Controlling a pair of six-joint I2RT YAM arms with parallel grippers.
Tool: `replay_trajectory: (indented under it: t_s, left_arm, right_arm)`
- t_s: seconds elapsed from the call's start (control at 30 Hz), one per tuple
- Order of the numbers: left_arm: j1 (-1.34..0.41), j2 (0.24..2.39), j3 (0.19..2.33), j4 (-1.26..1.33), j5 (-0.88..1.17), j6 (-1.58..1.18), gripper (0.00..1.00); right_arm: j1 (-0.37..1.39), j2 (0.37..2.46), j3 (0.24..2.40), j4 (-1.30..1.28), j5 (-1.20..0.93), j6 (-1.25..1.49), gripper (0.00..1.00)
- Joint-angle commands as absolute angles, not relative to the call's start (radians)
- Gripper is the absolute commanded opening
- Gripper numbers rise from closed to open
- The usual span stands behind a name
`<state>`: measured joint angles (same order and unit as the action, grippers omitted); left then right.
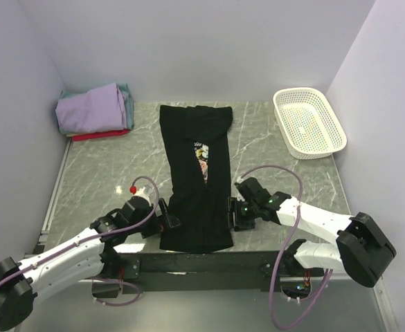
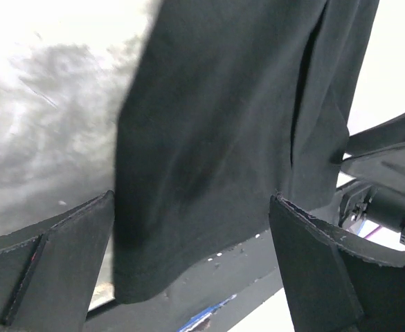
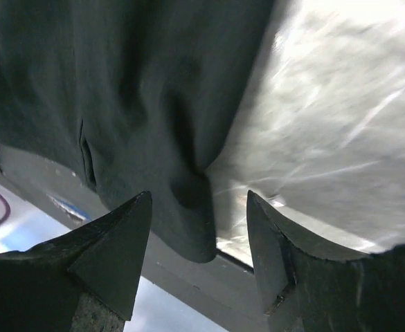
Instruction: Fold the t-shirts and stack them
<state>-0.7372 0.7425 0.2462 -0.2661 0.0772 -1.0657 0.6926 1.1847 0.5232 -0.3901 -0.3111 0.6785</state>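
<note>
A grey marbled tabletop (image 1: 105, 173) sits inside a booth of plain pale walls (image 1: 202, 48), with a dark rail (image 1: 209, 261) running along its near edge. At the middle of that near edge, the left gripper (image 2: 192, 204) and the right gripper (image 3: 199, 199) flank the hem of a black t-shirt (image 1: 195, 200), one at each bottom corner. Both are released: each wrist camera shows its two dark fingers (image 2: 57, 263) spread wide, with a corner of the black cloth lying between them, unpinched.

Only the wrist views show the hem reaching just past the marble and over the dark rail. The left wrist view also catches part of the right gripper beyond the far side of the cloth. Only the overhead view shows the full garment and the rest of the table.

The black t-shirt is folded lengthways into a long strip. It lies flat and runs down the middle of the table from the near edge to the far edge. Its two side flaps part around the middle, baring a sliver of pink-and-white print (image 1: 201, 153).

At the far left corner lies a stack of folded t-shirts (image 1: 95, 114), with lavender on top, teal showing behind it and red at the bottom. Near the far right corner stands a white mesh basket (image 1: 309, 123), well apart from the black t-shirt.
</note>
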Motion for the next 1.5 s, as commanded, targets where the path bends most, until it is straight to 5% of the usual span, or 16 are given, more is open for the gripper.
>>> replay_trajectory:
  t_s: [0.0,0.17,0.2,0.33,0.37,0.43,0.47,0.53,0.77,0.87,0.9,0.97,1.03,1.07,1.2,1.47]
  left_arm:
    - [-0.804,0.749,0.229,-0.299,0.011,-1.138,0.99]
    - [-0.850,0.752,0.207,-0.284,0.003,-1.184,1.00]
    - [-0.870,0.755,0.207,-0.284,0.003,-1.187,0.99]
    - [-0.919,0.787,0.203,-0.294,0.003,-1.210,0.63]
    - [-0.931,0.787,0.201,-0.298,0.003,-1.230,0.42]
    - [-0.963,0.782,0.201,-0.308,-0.024,-1.250,0.29]
    - [-0.972,0.778,0.202,-0.314,-0.026,-1.267,0.11]
    - [-0.997,0.764,0.210,-0.348,-0.040,-1.281,0.01]
    - [-1.046,0.709,0.221,-0.462,-0.072,-1.327,0.01]
    - [-1.055,0.674,0.210,-0.500,-0.068,-1.338,0.01]
    - [-1.057,0.655,0.206,-0.503,-0.066,-1.336,0.05]
    - [-1.057,0.640,0.204,-0.509,-0.064,-1.335,0.30]
    - [-1.057,0.629,0.216,-0.529,-0.069,-1.336,0.40]
    - [-1.057,0.627,0.221,-0.543,-0.074,-1.335,0.60]
    - [-1.057,0.640,0.229,-0.526,-0.061,-1.322,0.74]
    - [-1.061,0.710,0.199,-0.431,-0.009,-1.299,0.72]
  right_arm:
    - [0.771,1.161,0.503,-0.339,-0.272,0.771,0.63]
    - [0.821,1.157,0.496,-0.341,-0.213,0.816,0.49]
    - [0.828,1.152,0.495,-0.345,-0.198,0.833,0.36]
    - [0.867,1.114,0.480,-0.405,-0.124,0.891,0.20]
    - [0.876,1.082,0.477,-0.420,-0.106,0.909,0.18]
    - [0.896,1.040,0.468,-0.477,-0.058,0.966,0.15]
    - [0.917,0.993,0.468,-0.503,-0.034,0.991,0.12]
    - [0.943,0.945,0.462,-0.557,-0.002,1.060,0.11]
    - [1.002,0.867,0.426,-0.658,0.029,1.157,0.05]
    - [1.023,0.903,0.416,-0.658,0.031,1.167,0.18]
    - [1.026,0.914,0.416,-0.658,0.034,1.172,0.20]
    - [1.037,0.949,0.423,-0.658,0.044,1.170,0.32]
    - [1.052,0.968,0.440,-0.681,0.057,1.175,0.35]
    - [1.055,0.982,0.448,-0.695,0.064,1.177,0.46]
    - [1.060,0.974,0.494,-0.741,0.124,1.181,0.52]
    - [1.060,0.901,0.453,-0.674,0.138,1.181,0.57]
